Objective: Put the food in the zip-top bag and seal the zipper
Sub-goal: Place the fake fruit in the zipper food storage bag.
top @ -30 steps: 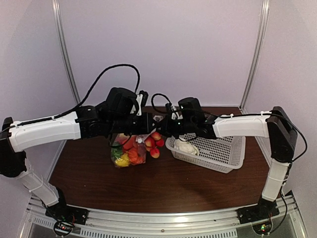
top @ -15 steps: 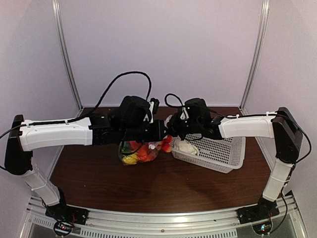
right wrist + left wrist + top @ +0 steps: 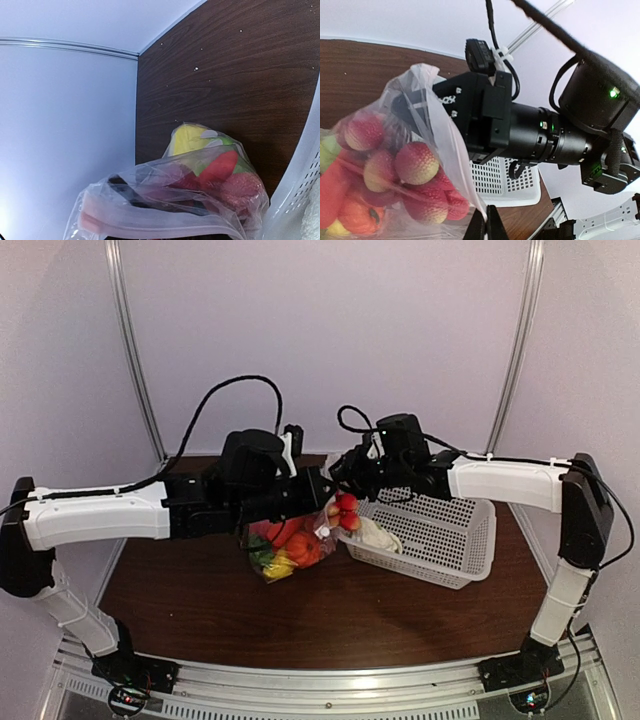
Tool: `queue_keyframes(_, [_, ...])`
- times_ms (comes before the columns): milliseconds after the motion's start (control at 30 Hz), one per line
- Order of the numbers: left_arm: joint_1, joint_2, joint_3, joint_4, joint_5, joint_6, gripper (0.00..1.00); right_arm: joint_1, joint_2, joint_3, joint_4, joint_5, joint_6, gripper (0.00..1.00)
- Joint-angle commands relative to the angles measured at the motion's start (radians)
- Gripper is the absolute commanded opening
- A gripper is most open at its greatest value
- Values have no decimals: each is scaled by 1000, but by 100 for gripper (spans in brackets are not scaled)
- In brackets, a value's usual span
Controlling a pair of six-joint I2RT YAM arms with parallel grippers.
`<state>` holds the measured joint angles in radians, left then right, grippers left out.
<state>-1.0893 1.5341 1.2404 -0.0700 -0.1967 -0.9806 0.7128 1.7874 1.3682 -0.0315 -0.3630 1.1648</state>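
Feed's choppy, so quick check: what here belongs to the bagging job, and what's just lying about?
Job: bag; food in it; white piece in the basket, possibly food.
Lying about: basket.

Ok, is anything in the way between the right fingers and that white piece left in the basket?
The bag with its fruit is. The white cauliflower lies uncovered at the left end of the basket, and the right fingers hang above it, near the bag. Only the basket's wall rings it, so reach from above looks open only once the bag is out of the way.
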Motion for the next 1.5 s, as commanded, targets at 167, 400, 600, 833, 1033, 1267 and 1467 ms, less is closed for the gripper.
queue_keyframes(167, [15,-191,-65,2,-143,20,0,-11,-112,-11,43,-56,-51,47])
queue_keyframes(400, [72,-198,-117,-36,-129,26,0,-5,-189,11,105,-186,-60,51])
queue_keyframes(600, [100,-183,-133,-36,-91,68,0,-46,-220,53,-28,-177,-338,50])
queue_keyframes(833, [100,-210,-139,-53,-100,64,0,-60,-233,-88,-78,-147,-534,28])
queue_keyframes(1033, [100,-213,-143,-47,-99,64,0,-40,-228,-124,-74,-170,-559,28])
queue_keyframes(1267, [100,-217,-148,-49,-98,62,0,7,-191,-133,-108,-229,-611,32])
queue_keyframes(1467, [100,-224,-164,-33,-90,52,0,26,-148,-133,-102,-192,-588,31])
